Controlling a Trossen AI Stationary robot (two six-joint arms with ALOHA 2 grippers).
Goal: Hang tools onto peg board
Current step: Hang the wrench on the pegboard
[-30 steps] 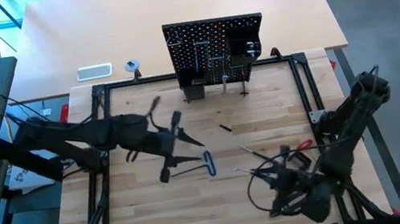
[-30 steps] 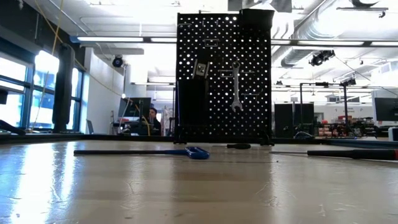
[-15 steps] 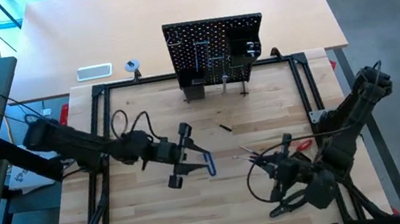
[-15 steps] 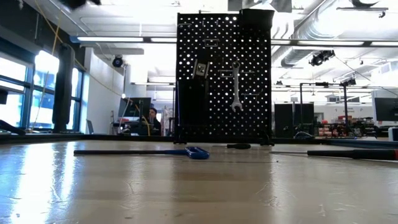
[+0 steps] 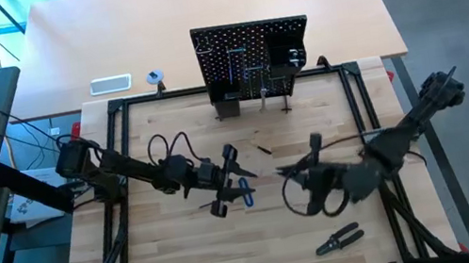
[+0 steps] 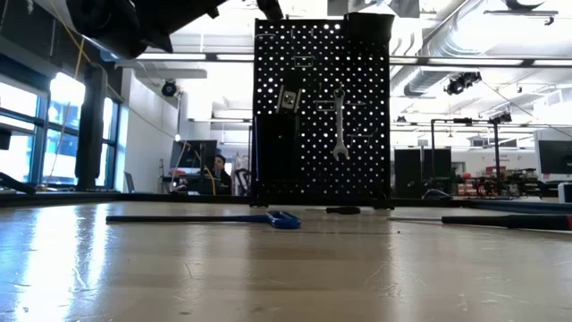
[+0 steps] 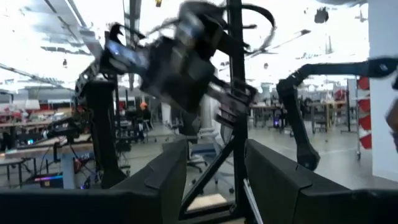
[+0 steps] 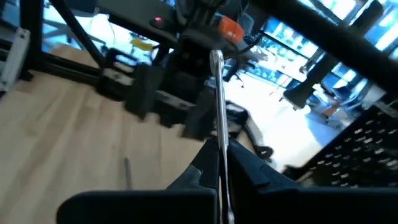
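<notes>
The peg board (image 5: pixel 253 57) stands upright at the table's far edge, and a silver wrench (image 6: pixel 339 125) hangs on it. A blue-handled bent key (image 5: pixel 245 191) lies flat at mid-table. My left gripper (image 5: pixel 227 181) hovers high over it, open, with nothing between its fingers (image 7: pixel 168 180). Right of centre and above the table, my right gripper (image 5: pixel 287 173) is shut on a slim silver tool (image 8: pixel 217 93) with a rounded end. Black-handled pliers (image 5: pixel 339 240) lie near the front right. My right gripper pinches the slim silver tool between its two fingers at the tool's lower part (image 8: pixel 220 148). The tool runs on along the fingers and sticks out past their tips, rounded end (image 8: pixel 216 57) foremost. It is lifted clear of the table.
A small black piece (image 5: pixel 262 150) lies in front of the peg board. A black-handled tool (image 6: pixel 509 219) lies at the right. A white tray (image 5: pixel 110 84) and a tape roll (image 5: pixel 155 77) sit beyond the black frame rail (image 5: pixel 117 142). Bare wood shows at the near left.
My left gripper has come down and a little toward the table's right, over the blue key, its fingers tipping upward; it stays open. My right gripper has risen from the near right and gone toward the centre with the silver tool, uncovering the pliers on the table.
</notes>
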